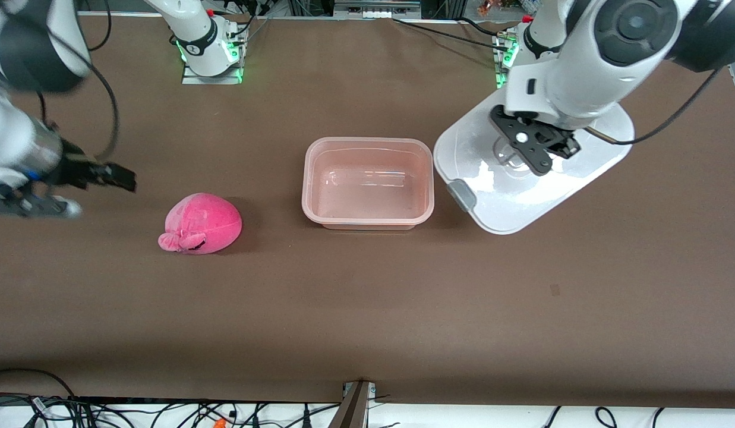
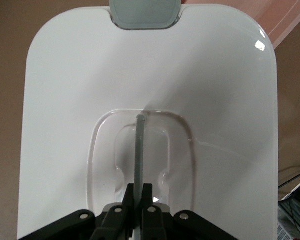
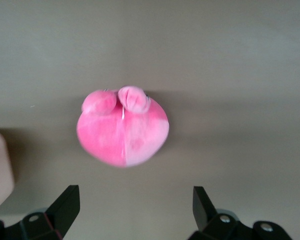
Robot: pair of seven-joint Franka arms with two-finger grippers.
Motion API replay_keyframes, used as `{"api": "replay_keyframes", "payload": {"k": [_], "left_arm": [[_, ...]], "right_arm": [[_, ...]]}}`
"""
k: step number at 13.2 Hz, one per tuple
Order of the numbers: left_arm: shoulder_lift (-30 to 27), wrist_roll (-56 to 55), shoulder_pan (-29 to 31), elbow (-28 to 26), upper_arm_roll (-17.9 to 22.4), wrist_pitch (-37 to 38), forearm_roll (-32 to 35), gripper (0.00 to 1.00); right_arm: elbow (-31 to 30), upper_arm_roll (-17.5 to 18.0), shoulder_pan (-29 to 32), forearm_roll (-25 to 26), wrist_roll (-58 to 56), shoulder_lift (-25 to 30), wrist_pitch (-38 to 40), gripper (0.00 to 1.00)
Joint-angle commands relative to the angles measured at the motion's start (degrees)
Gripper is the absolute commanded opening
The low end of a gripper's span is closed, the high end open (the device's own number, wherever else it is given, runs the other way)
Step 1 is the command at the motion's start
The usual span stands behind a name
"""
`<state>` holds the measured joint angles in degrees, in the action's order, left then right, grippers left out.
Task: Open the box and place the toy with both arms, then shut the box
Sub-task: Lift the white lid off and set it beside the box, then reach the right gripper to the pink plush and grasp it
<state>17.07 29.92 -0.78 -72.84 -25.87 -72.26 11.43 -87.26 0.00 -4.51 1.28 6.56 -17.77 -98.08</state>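
Pale pink and uncovered, the box base sits mid-table as we watch. Beside it, toward the left arm's end, hangs in the air the white lid, its clear handle pinched between the closed fingers of the left gripper. The right gripper, fingers spread wide and empty, hangs near the pink toy, which rests toward the right arm's end of the table.

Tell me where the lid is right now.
The lid is held in the air beside the open box, toward the left arm's end; the left gripper is shut on its clear handle.
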Motion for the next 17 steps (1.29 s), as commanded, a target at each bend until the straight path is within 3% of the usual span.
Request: {"api": "replay_keyframes", "payload": {"k": [1, 5, 11, 17], "left_arm": [[2.8, 13.3, 4.1, 1.9, -0.4, 1.0, 4.8, 0.0], [5.9, 24.8, 13.9, 2.2, -0.6, -5.3, 4.3, 0.0], [7.4, 36.4, 19.5, 2.1, -0.5, -7.5, 2.0, 0.0], [8.5, 36.9, 23.2, 2.0, -0.5, -7.4, -1.5, 0.0]], "right_arm": [[-0.4, 0.1, -1.5, -0.7, -0.8, -4.8, -5.8, 1.0], [-4.4, 0.2, -1.6, -2.5, -1.1, -6.8, -8.3, 1.0], [-10.0, 0.2, -1.5, -3.2, -3.1, -6.5, -10.9, 1.0], [-13.4, 0.3, -1.6, -3.9, -4.8, -8.2, -16.4, 0.98]]}}
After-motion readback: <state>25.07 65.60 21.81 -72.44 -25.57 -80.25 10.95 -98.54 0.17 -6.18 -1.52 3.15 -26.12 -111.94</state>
